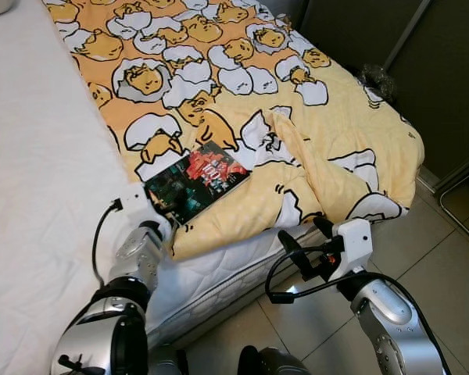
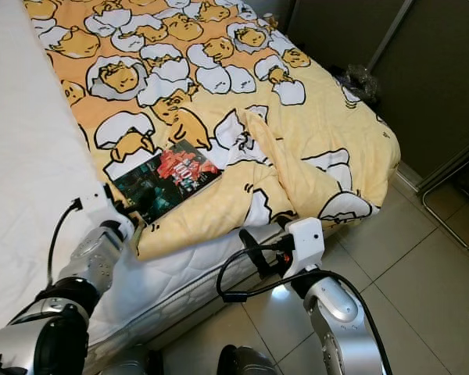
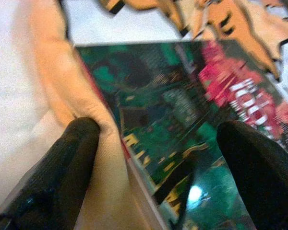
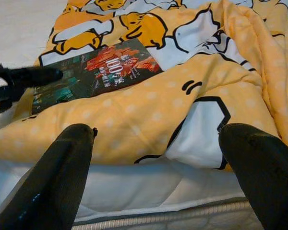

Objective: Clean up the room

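A bed [image 1: 39, 180] with a white quilted mattress stands on a tiled floor [image 1: 445, 258]; a yellow blanket [image 1: 328, 133] printed with egg characters covers its right half, bunched into folds near the corner. A book [image 1: 195, 181] with a dark green and red cover lies on the blanket near the mattress edge.

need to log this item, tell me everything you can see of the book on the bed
The book is a thin, glossy softcover with a dark green and black cover and a red patch bearing white lettering. It lies flat and closed, face up, on the yellow cartoon-print blanket near the bed's foot edge. The left gripper, fingers open, straddles its near corner, one finger pressing blanket beside it.
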`<state>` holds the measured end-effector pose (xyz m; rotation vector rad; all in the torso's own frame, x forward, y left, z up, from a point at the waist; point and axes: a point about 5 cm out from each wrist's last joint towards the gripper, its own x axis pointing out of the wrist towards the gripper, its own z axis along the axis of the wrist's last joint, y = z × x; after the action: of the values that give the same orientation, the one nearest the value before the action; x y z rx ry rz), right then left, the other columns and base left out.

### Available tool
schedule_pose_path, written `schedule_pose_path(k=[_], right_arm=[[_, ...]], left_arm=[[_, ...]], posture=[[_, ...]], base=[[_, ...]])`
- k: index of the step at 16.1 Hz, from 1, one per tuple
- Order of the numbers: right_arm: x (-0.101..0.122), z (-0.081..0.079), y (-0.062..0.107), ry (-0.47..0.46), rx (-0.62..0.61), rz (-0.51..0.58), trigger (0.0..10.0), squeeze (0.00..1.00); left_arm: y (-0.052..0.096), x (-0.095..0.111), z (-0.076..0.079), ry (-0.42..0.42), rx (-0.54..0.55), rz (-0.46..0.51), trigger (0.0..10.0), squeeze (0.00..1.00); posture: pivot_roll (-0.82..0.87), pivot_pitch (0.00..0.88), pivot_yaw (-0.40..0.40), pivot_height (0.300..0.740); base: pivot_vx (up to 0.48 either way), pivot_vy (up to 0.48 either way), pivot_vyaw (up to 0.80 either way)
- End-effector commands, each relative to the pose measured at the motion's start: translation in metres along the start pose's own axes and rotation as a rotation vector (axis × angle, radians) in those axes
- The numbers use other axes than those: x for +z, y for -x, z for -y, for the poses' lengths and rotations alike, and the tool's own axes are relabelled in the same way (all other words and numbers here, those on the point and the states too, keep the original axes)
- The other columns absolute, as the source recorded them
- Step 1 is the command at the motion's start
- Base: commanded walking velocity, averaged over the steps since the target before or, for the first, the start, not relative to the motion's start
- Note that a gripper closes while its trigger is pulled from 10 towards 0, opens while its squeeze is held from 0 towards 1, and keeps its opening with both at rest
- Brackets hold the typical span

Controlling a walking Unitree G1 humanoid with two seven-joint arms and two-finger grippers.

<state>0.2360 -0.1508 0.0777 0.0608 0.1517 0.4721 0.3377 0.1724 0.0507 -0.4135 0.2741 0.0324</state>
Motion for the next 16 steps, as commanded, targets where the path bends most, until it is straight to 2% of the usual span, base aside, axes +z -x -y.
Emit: schedule_pose_path(k=[1, 2, 4, 5, 7, 9, 12, 14, 16], right_arm=[[0.000, 0.005, 0.004, 0.013, -0.016, -0.009, 10.0, 0.00], [0.000, 0.005, 0.004, 0.012, -0.016, -0.010, 10.0, 0.00], [0.000, 0.005, 0.004, 0.012, -0.016, -0.011, 10.0, 0.00], [-0.001, 0.004, 0.003, 0.011, -0.014, -0.012, 10.0, 0.00], [-0.001, 0.004, 0.004, 0.009, -0.015, -0.014, 10.0, 0.00], [-0.002, 0.004, 0.004, 0.009, -0.017, -0.016, 10.0, 0.00], [-0.002, 0.004, 0.004, 0.009, -0.016, -0.019, 10.0, 0.00], [-0.002, 0.005, 0.004, 0.009, -0.015, -0.020, 10.0, 0.00], [-0.002, 0.005, 0.004, 0.009, -0.016, -0.020, 10.0, 0.00]], left_arm=[[-0.003, 0.009, 0.015, -0.073, -0.059, 0.058, 10.0, 0.00], [-0.003, 0.012, 0.019, -0.128, -0.075, 0.079, 10.0, 0.00], [-0.003, 0.012, 0.022, -0.157, -0.080, 0.086, 10.0, 0.00], [-0.002, 0.010, 0.018, -0.152, -0.054, 0.078, 10.0, 0.00], [-0.001, 0.011, 0.011, -0.210, -0.004, 0.088, 10.0, 0.00], [-0.001, 0.011, 0.009, -0.223, 0.014, 0.091, 10.0, 0.00], [0.000, 0.004, 0.007, -0.186, 0.027, 0.048, 10.0, 0.00], [0.000, -0.006, 0.006, -0.086, 0.045, -0.002, 10.0, 0.00], [0.000, -0.008, 0.009, -0.053, 0.037, -0.007, 10.0, 0.00]], posture=[[-0.15, 0.106, -0.096, 0.740], [-0.15, 0.108, -0.096, 0.740], [-0.15, 0.110, -0.097, 0.740], [-0.15, 0.113, -0.097, 0.740], [-0.15, 0.115, -0.097, 0.740], [-0.15, 0.117, -0.097, 0.740], [-0.15, 0.119, -0.097, 0.740], [-0.15, 0.118, -0.098, 0.740], [-0.15, 0.118, -0.098, 0.740]], base=[[0.000, 0.000, 0.00], [0.000, 0.000, 0.00], [0.000, 0.000, 0.00], [0.000, 0.000, 0.00], [0.000, 0.000, 0.00], [0.000, 0.000, 0.00], [0.000, 0.000, 0.00], [0.000, 0.000, 0.00], [0.000, 0.000, 0.00]])
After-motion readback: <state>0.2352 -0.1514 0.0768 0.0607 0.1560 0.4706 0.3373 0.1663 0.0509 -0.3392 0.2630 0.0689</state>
